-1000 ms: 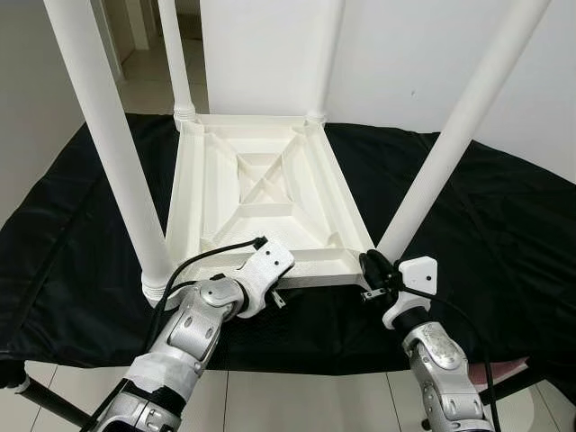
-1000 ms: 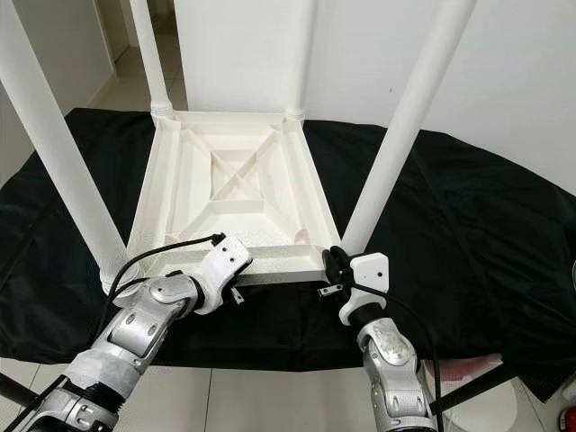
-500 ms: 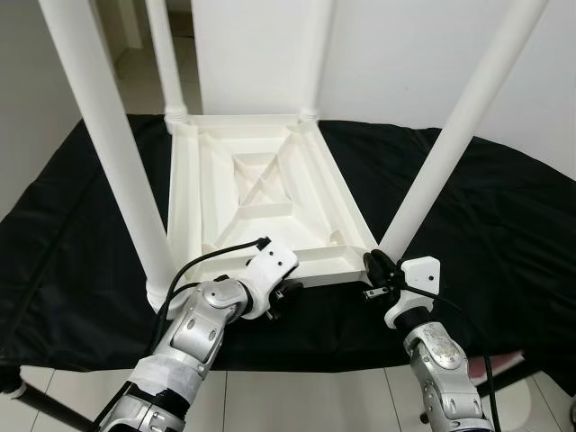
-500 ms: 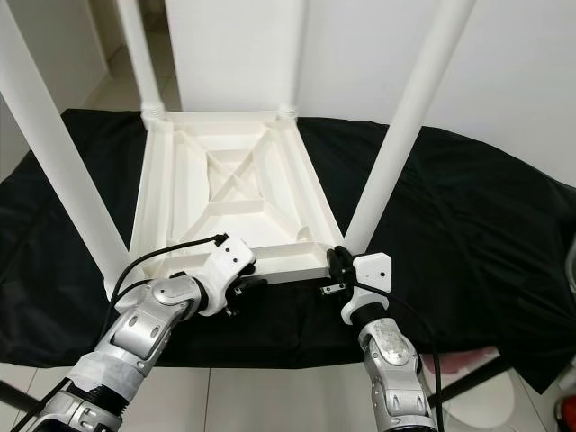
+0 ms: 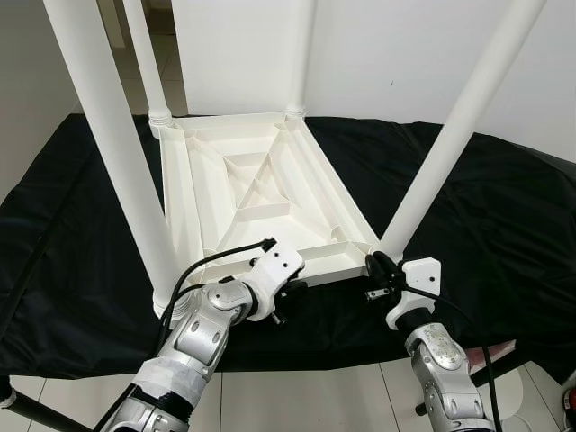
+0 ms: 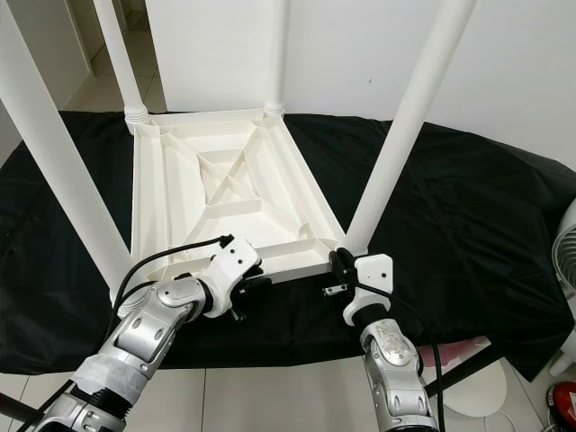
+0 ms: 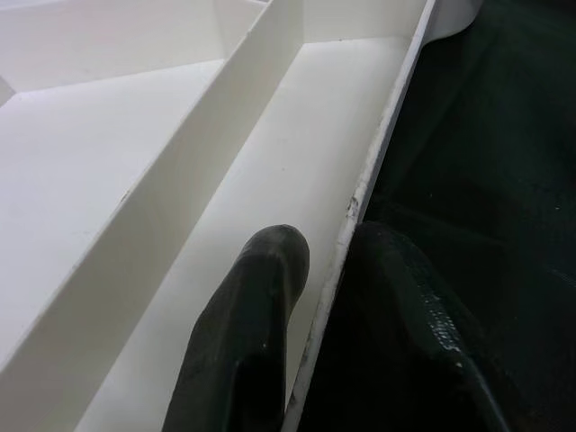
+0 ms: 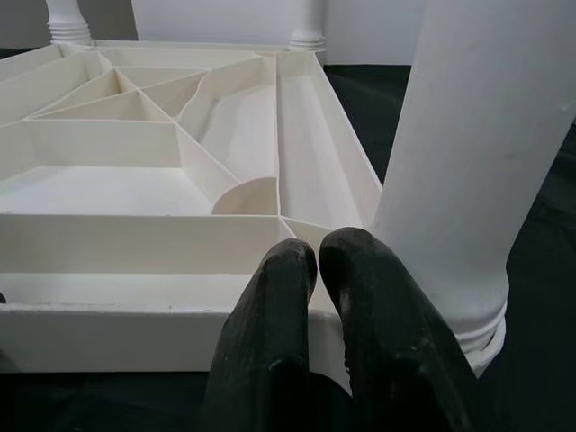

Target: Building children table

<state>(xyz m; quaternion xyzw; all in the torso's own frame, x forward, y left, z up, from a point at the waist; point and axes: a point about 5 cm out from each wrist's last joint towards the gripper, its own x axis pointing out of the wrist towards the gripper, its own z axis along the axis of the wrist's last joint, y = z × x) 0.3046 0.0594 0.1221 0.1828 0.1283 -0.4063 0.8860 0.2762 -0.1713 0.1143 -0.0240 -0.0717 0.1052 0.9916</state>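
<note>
Black-draped surface (image 5: 504, 216) carries the white children table (image 5: 261, 193) upside down in the eye views, all four legs seated, so assembly looks nearly done and flipping it upright remains. Left wrist view: left hand (image 7: 310, 306) pinches the near rim. Right wrist view: right hand (image 8: 317, 261) fingers closed together at the rim by the near-right leg (image 8: 486, 153).

A plain home room: white walls (image 5: 405, 54), pale tiled floor (image 6: 270, 396), a doorway (image 5: 153, 27) at eleven o'clock, black cloth (image 5: 504, 216) draped over the work surface, fan base (image 6: 569, 243) at four o'clock.
</note>
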